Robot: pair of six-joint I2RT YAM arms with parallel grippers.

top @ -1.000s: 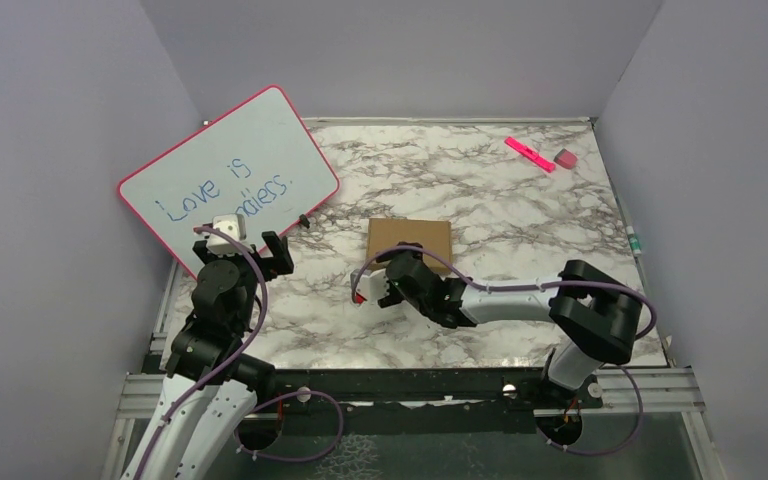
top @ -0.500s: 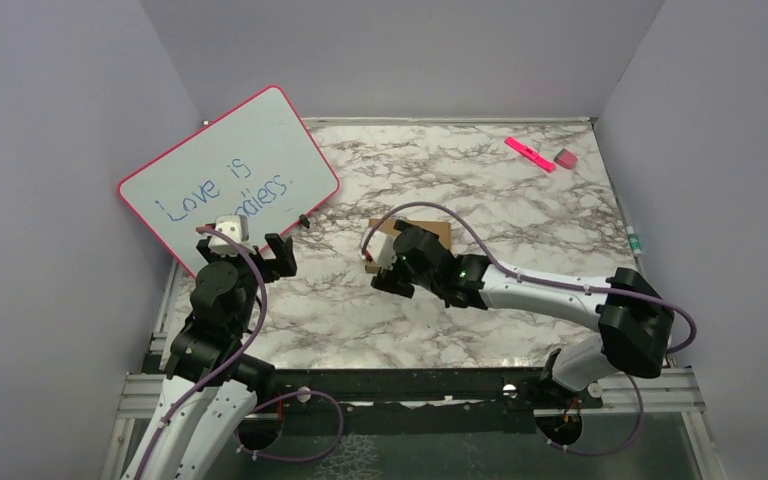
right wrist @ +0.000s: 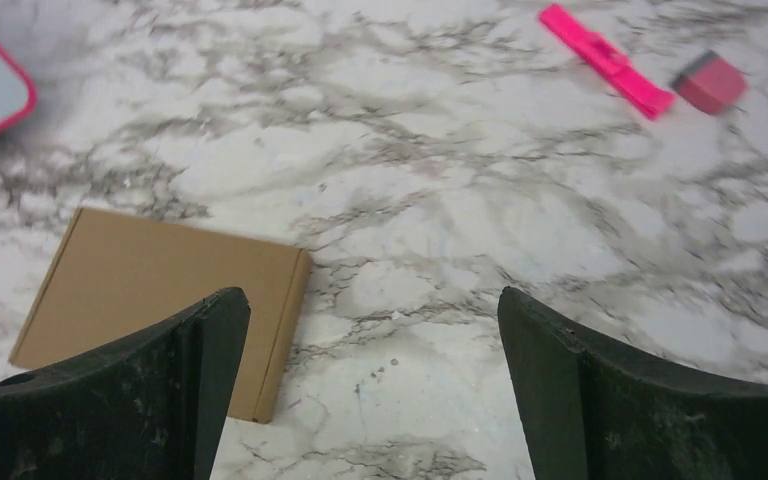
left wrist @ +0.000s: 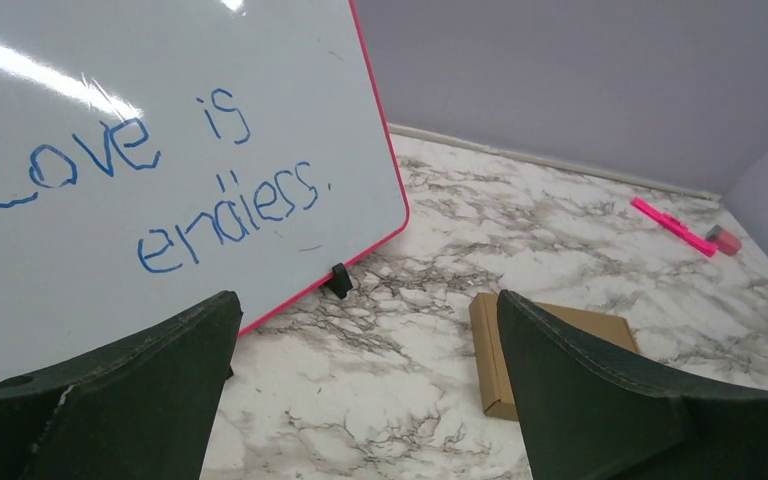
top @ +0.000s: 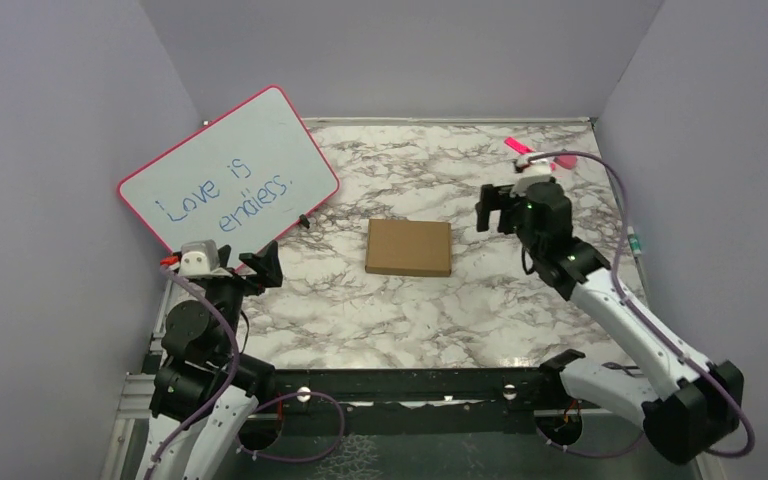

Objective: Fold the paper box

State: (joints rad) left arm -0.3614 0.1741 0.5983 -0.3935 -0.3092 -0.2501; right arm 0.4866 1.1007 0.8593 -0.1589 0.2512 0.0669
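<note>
The paper box [top: 409,247] is a flat, closed brown cardboard box lying on the marble table at the centre. It shows in the left wrist view [left wrist: 497,355] and in the right wrist view [right wrist: 150,300]. My left gripper [top: 257,262] is open and empty, raised at the near left, well left of the box. My right gripper [top: 497,207] is open and empty, raised to the right of the box and apart from it. Nothing touches the box.
A pink-framed whiteboard [top: 228,176] reading "Love is endless." leans at the back left on small black feet [left wrist: 338,281]. A pink marker [top: 529,153] and a pink eraser [top: 566,158] lie at the back right. Grey walls enclose the table.
My right arm has lifted off the box and swung back to the right, its gripper now raised clear. My left arm has drawn back a little toward the near left. The box lies still.
</note>
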